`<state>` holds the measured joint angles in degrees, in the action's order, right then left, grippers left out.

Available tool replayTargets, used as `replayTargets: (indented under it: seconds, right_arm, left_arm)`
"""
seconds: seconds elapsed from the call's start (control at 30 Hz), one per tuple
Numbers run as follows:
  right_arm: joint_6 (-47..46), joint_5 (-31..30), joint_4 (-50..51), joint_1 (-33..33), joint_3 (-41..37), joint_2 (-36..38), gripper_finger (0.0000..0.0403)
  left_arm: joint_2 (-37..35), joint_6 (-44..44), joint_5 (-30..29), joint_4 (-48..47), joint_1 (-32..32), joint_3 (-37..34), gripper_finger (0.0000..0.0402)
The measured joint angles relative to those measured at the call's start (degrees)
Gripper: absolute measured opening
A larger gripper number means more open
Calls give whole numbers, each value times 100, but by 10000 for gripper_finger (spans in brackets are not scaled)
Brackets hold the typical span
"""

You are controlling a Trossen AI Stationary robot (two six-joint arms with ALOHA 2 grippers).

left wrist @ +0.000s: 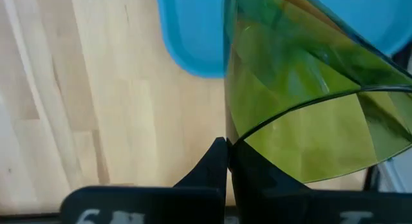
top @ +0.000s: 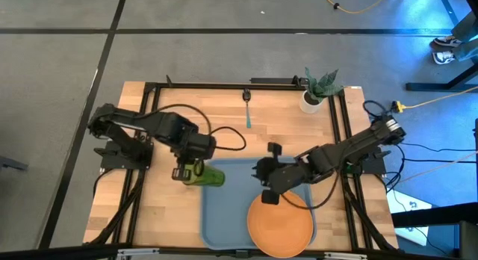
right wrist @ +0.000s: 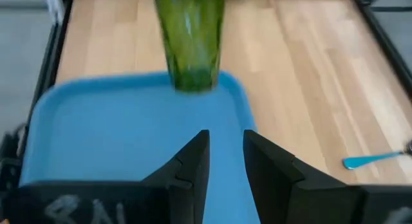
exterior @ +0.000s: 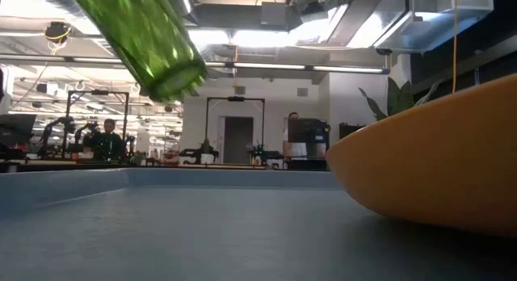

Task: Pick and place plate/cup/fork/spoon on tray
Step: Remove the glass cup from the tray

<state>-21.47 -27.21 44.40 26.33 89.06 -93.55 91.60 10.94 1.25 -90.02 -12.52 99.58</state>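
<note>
A: Where is the small translucent dark-green cup (top: 206, 175) sitting?
B: It is hanging tilted over the corner of the large grey-blue plastic tray (top: 224, 215); the left gripper (top: 184, 172) is pinching its rim with its fingers pressed together.
A: And the right gripper (top: 267, 175)?
B: It is hovering over the tray beside the round flat orange plate (top: 281, 225), with its fingers spread and holding nothing.
A: Anything else lying on the wooden worktop (top: 160, 137)?
B: A slim teal-handled spoon with a dark head (top: 247, 109) is lying near the far edge.
</note>
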Motion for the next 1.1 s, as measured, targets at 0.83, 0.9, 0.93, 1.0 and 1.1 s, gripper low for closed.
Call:
replayTargets:
  seconds: [0.83,0.9,0.93,1.0,1.1]
  right_arm:
    - [-398,-170,-2,24,0,397,100]
    - [-394,-170,0,24,0,397,100]
    - [-394,-170,2,24,0,397,100]
    - [-396,-170,11,26,0,397,100]
    - [-394,-170,30,26,0,397,100]
  left_arm:
    - [1465,-1003,543,3,461,10,0]
    - [1552,-1001,545,0,458,10,0]
    - [1599,-1001,546,0,458,10,0]
    - [1655,-1001,574,-2,458,13,0]
    - [1669,-969,575,-5,459,27,0]
